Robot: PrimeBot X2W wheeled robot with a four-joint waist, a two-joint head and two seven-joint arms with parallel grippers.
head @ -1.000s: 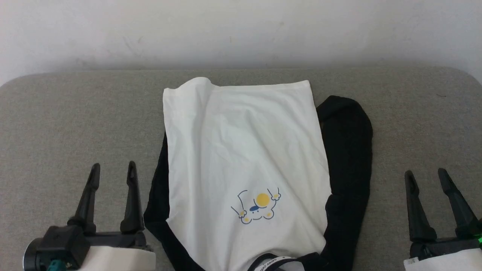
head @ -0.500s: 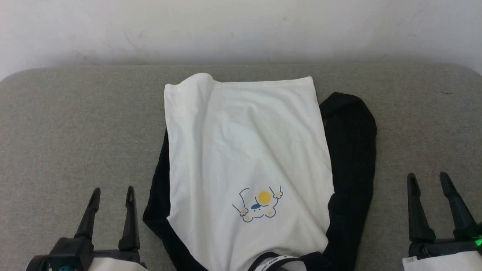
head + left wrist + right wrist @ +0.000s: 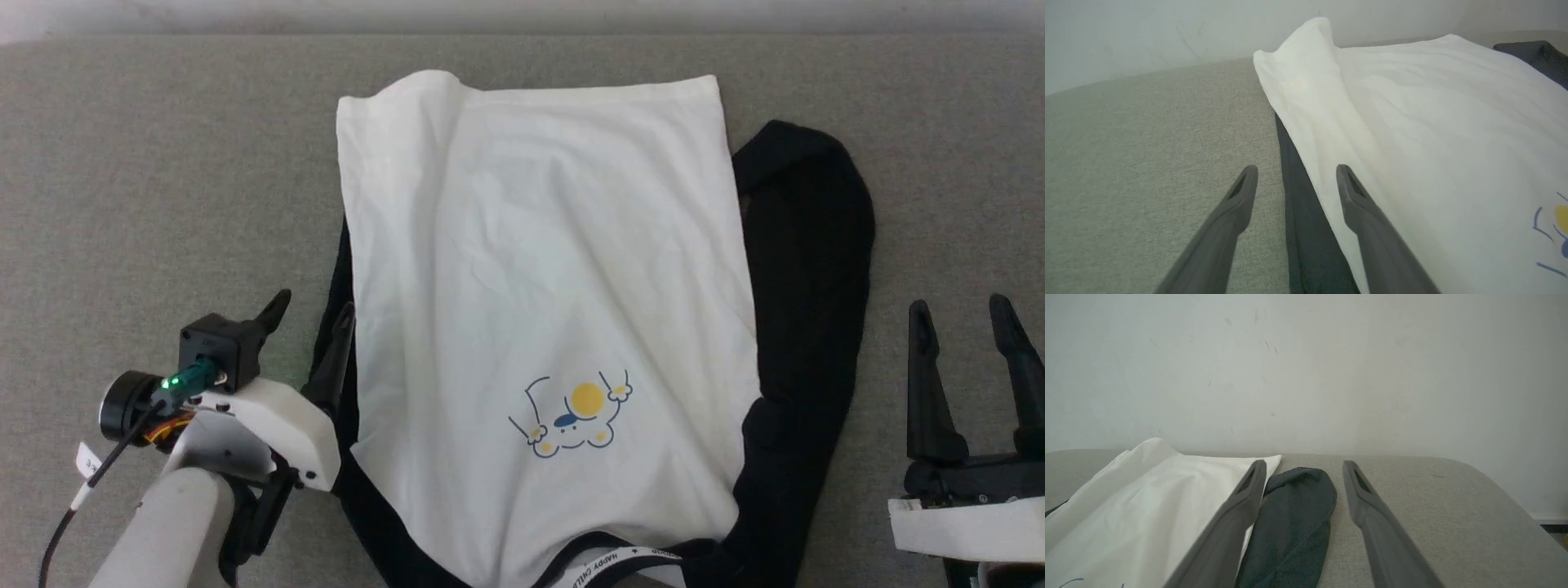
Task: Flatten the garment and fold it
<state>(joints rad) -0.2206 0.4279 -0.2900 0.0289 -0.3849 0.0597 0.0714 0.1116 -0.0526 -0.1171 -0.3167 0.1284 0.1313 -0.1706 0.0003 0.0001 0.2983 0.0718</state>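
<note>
both jaws are held wide, nothing gripped. the left gripper [image 3: 314, 304] has been swung in over the shirt's [image 3: 531, 245] black sleeve edge; the right gripper [image 3: 959, 304] is parked off to the side. the shirt is laid print-up on the grey pad [image 3: 163, 163], white wall [image 3: 1306, 375] behind.

The head camera dips forward: the wall [image 3: 245, 12] shrinks to a sliver up top and the shirt [image 3: 539, 269] looms larger. The left gripper [image 3: 313, 309] swings in off the bare grey surface [image 3: 163, 163], angling towards the shirt's left edge, its spread fingers now either side of the black sleeve [image 3: 1300, 212].
</note>
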